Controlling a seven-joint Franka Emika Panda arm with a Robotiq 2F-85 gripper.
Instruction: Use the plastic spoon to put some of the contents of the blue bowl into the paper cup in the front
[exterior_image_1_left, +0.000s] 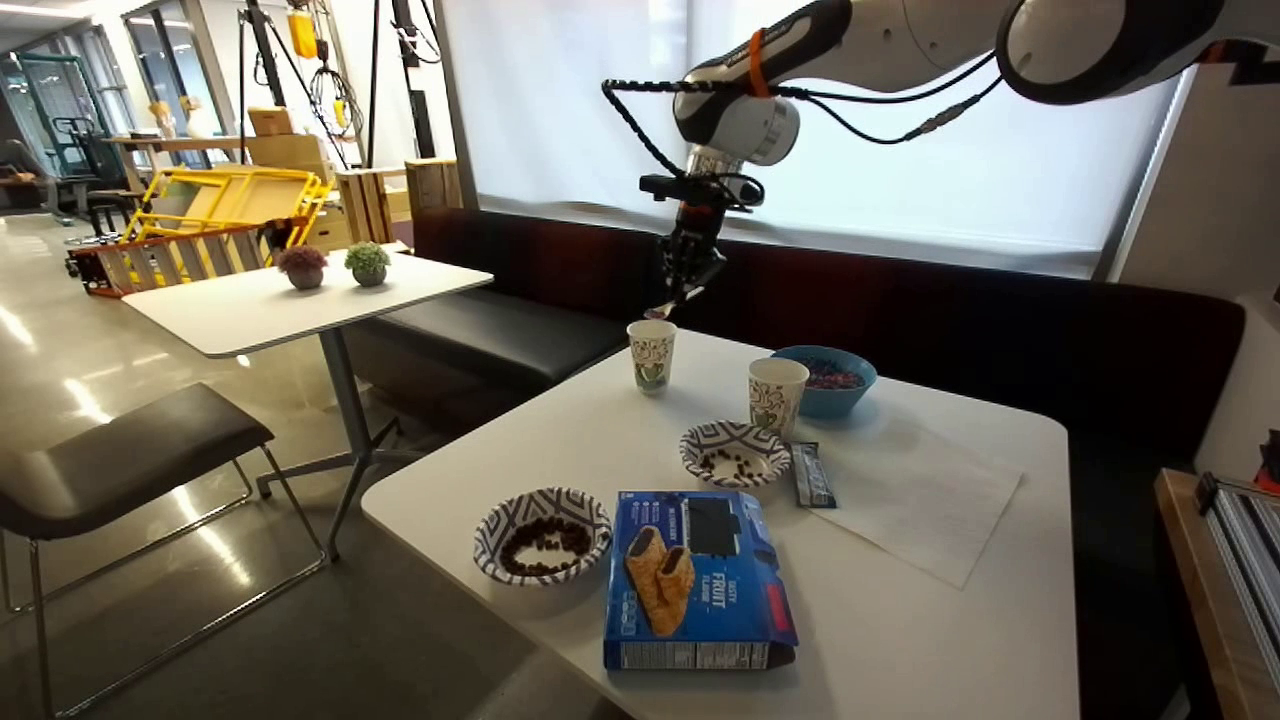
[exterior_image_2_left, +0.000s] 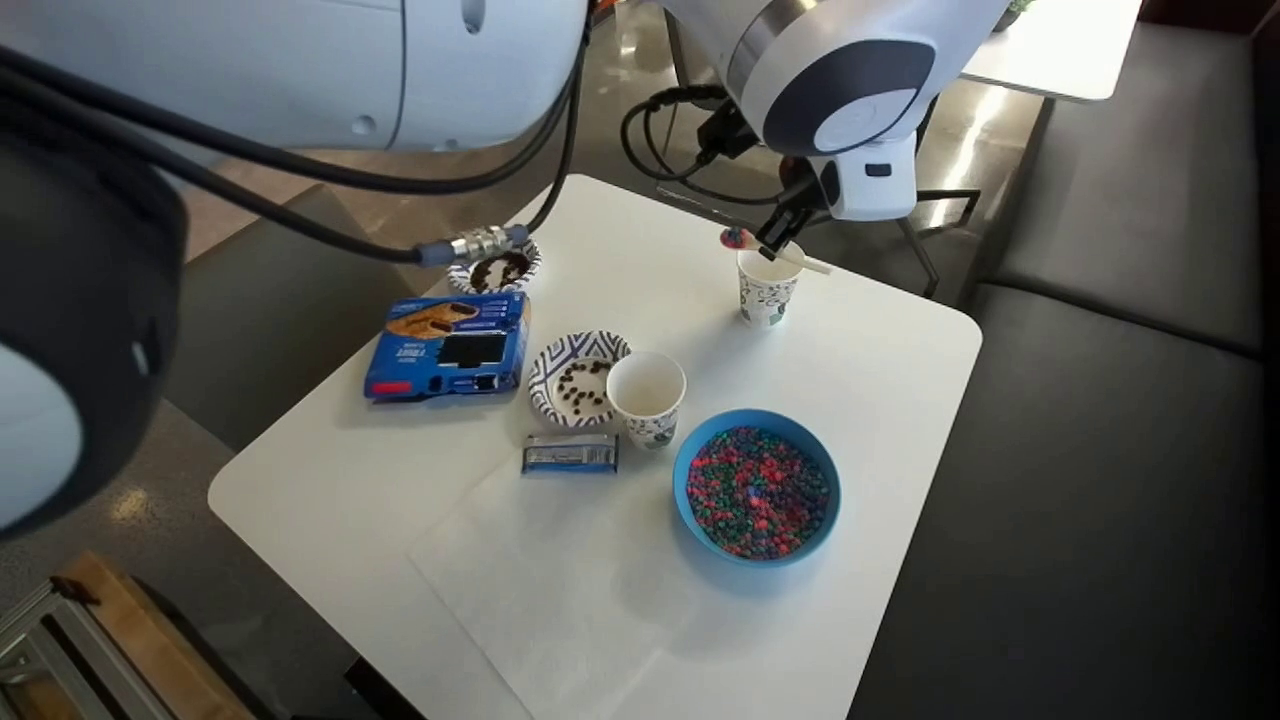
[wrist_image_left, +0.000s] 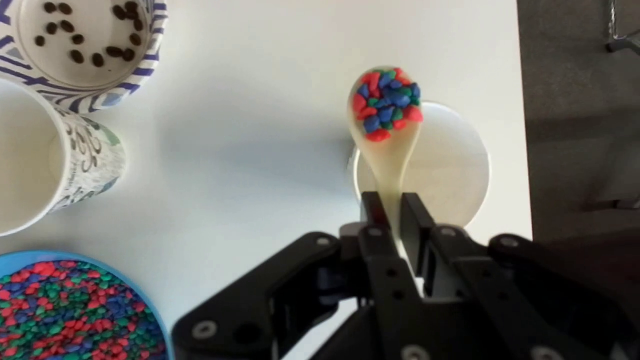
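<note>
We judge the scooping done and the delivery in hand: a cream plastic spoon (wrist_image_left: 389, 165) holds a heap of small red, green and blue granules (wrist_image_left: 386, 107) by a white patterned paper cup (exterior_image_2_left: 766, 300), which we take to be the target. The loaded end appears to lie beyond the rim, with the handle crossing above the mouth. The jaws are clamped together on the spoon, parted only by its thickness. The plain light-blue round bowl (exterior_image_2_left: 760, 419), holding more granules, stands on the white surface (exterior_image_2_left: 860, 370), well apart from that cup and just beside another white patterned paper cup (exterior_image_2_left: 650, 430).

The next move calls, we judge, for drawing the loaded end back over the mouth, then tipping it; emptied from here, granules could fall outside.

The wrist view shows the load clearly, and no granules in the visible part of the cup. In an exterior view the pale tail end of the handle (exterior_image_2_left: 815, 265) juts out past the jaws; in an exterior view the spoon's tip (exterior_image_1_left: 659, 312) stands above the rim, its load too small to read.
</note>
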